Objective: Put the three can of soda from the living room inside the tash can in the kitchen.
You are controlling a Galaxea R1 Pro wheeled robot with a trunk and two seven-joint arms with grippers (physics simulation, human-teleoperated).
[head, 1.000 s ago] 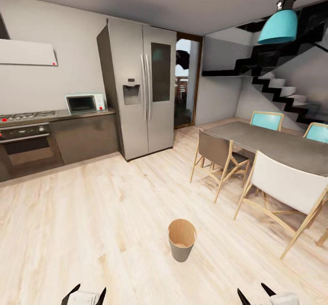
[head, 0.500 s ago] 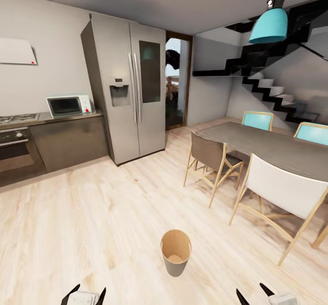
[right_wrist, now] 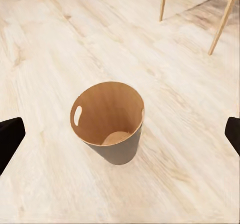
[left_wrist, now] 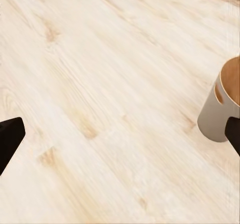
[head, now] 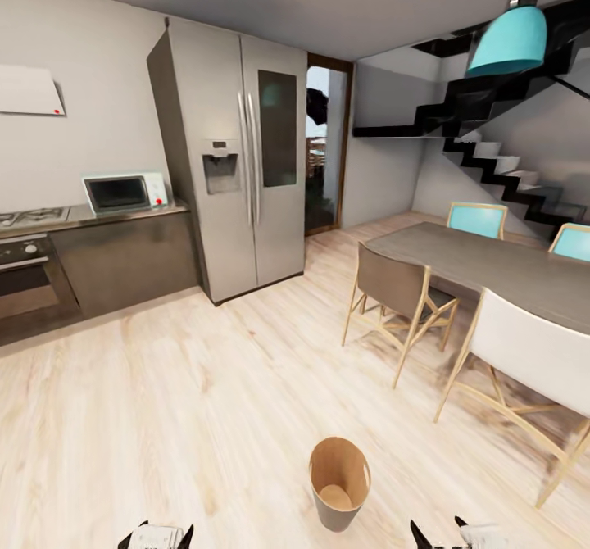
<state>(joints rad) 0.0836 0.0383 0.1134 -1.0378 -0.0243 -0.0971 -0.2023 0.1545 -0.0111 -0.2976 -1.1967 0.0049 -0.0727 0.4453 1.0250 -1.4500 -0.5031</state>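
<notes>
The tash can [head: 339, 483] is standing upright on the light wood floor [head: 164, 418], low in the head view and a little right of centre, its brown inside facing up and nothing showing in it. In the right wrist view the tash can [right_wrist: 109, 121] is sitting near the middle of the frame, one oval handle cut-out facing the camera, with chair legs [right_wrist: 220, 18] at the upper right. In the left wrist view it [left_wrist: 220, 108] is showing at the right edge.

The left gripper [head: 157, 537] is peeking in at the bottom left of the head view and the right gripper [head: 447, 534] at the bottom right. Both pairs of dark fingers are standing wide apart, gripping nothing.

Behind, a steel fridge [head: 238, 156] is standing at the upper left beside a dark surface [head: 123, 215] carrying a microwave [head: 123, 192]. A dining table [head: 492, 266] with chairs is filling the right side.
</notes>
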